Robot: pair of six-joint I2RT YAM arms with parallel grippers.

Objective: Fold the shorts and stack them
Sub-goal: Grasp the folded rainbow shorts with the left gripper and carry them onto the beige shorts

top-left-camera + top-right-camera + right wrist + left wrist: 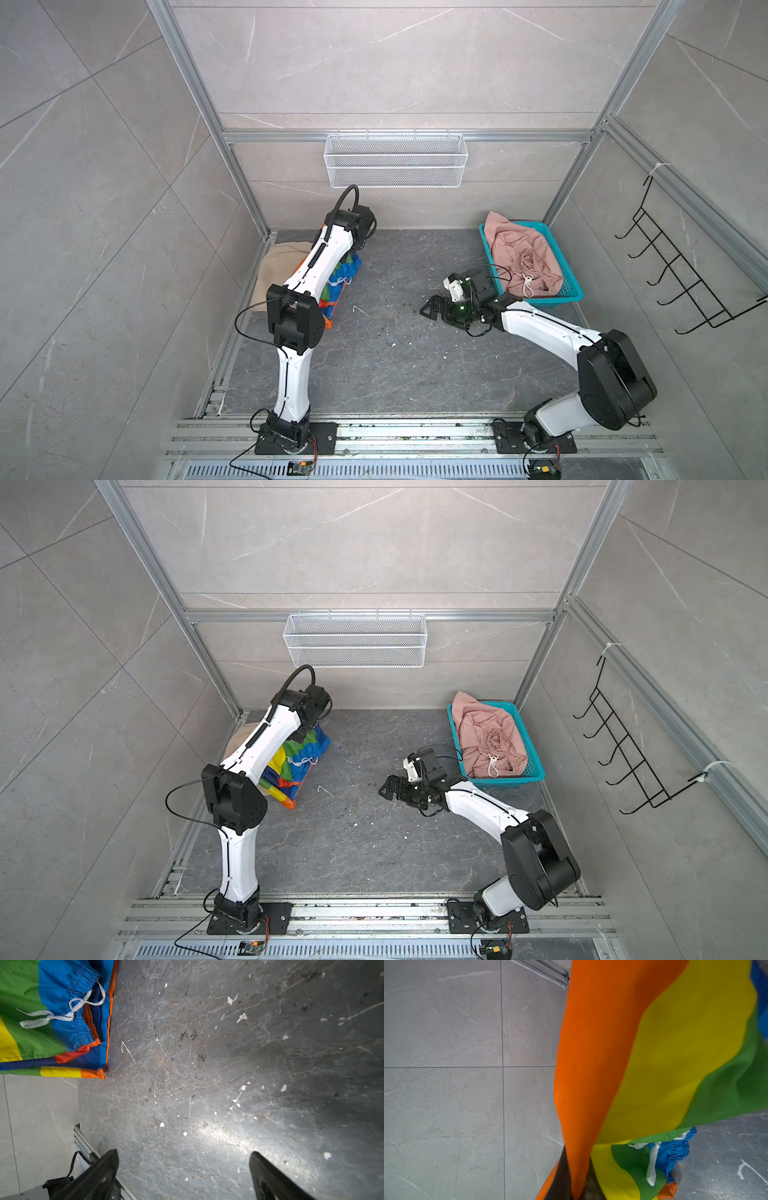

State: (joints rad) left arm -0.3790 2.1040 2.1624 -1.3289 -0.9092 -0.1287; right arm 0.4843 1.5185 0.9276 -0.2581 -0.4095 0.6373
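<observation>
- Broadly, the dark stone-look tabletop (395, 365) is bare through the middle and front in both top views, marked only by pale flecks and scratches. That is the widest open room between the two arms.
- An aluminium frame rail (232, 345) runs along the left edge. Grey tiled walls close in on the left, the back and the right.
- The teal basket (557, 300) sits in the far right corner, close to the right wall.
- The dusty pink shorts (523, 257) fill the basket in a crumpled heap. One fold drapes over the far left rim, and a white cord lies on top.
- The beige shorts (278, 266) lie flat in the far left corner, against the frame.
- The rainbow shorts (299, 750) are just right of the beige pair. The left arm hides where the two meet, so I cannot tell whether they overlap.
- The rainbow fabric is shiny, with orange, yellow, green and blue bands. The blue elastic waist is gathered, and one orange-hemmed corner touches the table.
- The left gripper (578, 1188) is clamped on the orange band, and the cloth rises taut from between its dark fingers (560, 1180).
- The right gripper (184, 1152) has its fingers spread wide. It holds nothing, over bare table well apart from the rainbow shorts and near the basket's front left corner.
- A white drawstring (62, 1012) lies looped across the blue waist.
</observation>
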